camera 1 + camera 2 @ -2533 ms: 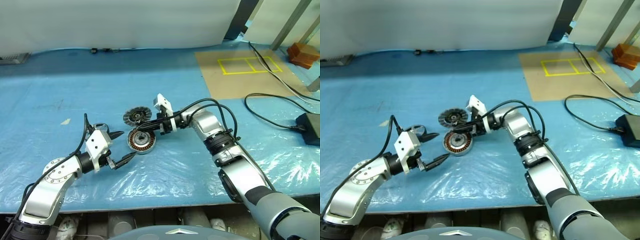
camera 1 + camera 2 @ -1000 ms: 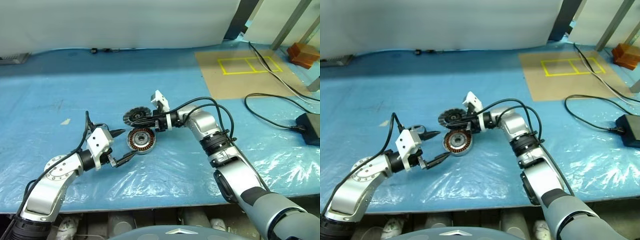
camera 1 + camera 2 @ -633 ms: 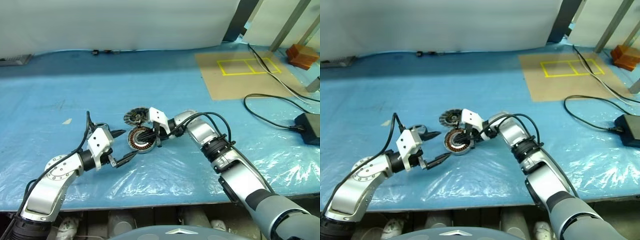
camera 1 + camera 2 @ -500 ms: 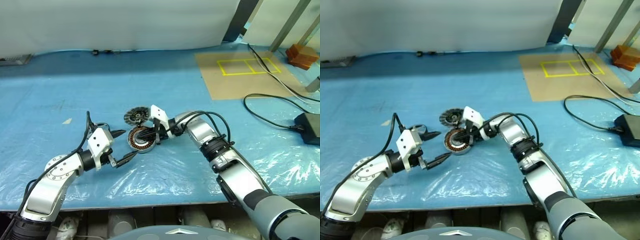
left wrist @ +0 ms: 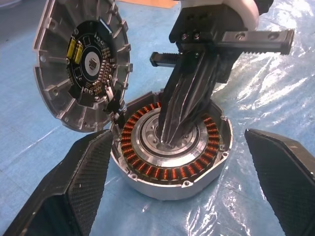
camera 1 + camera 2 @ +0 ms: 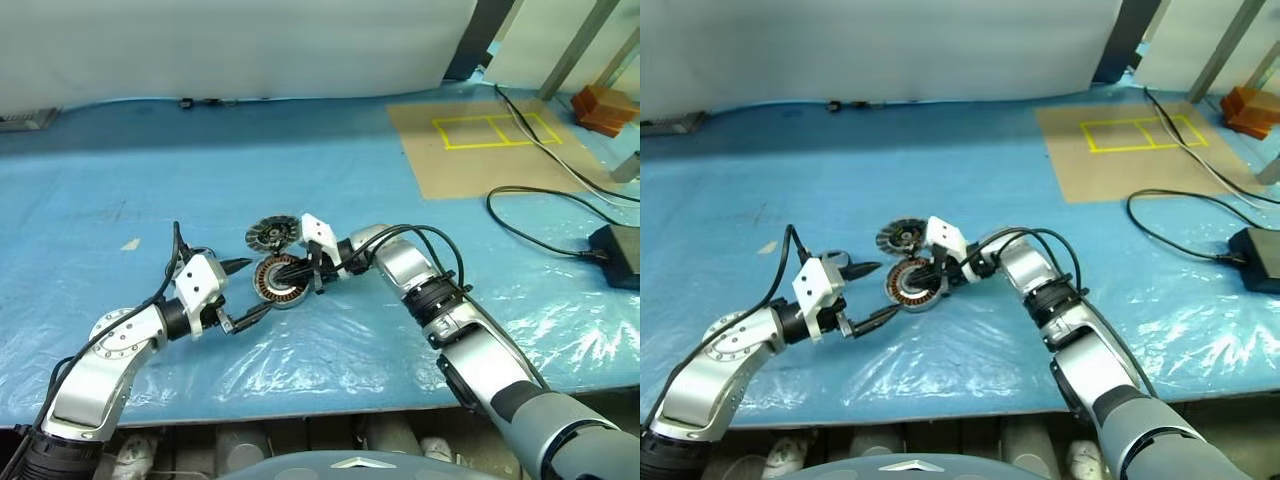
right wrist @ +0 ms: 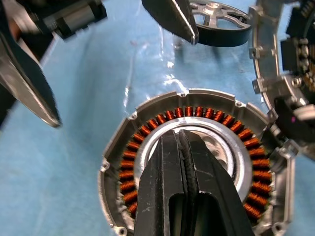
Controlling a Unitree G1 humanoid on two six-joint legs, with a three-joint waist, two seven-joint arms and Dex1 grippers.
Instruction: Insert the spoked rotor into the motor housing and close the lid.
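Right now — closed right end effector (image 5: 170, 140) tips down in the motor housing (image 5: 172, 147) centre — open left end effector (image 6: 243, 292) just beside.

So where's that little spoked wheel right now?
The spoked rotor lies on the blue sheet beyond the motor housing, next to the open left gripper, apart from the lid.

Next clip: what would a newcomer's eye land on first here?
Most striking is the right pincer, shut, its tip poked into the pale centre of the motor housing, inside the ring of copper windings, mid-table on the blue sheet. The lid stands tilted open against the housing's rim. The left pincer hangs open beside the housing, and the spoked rotor lies on the sheet near it.
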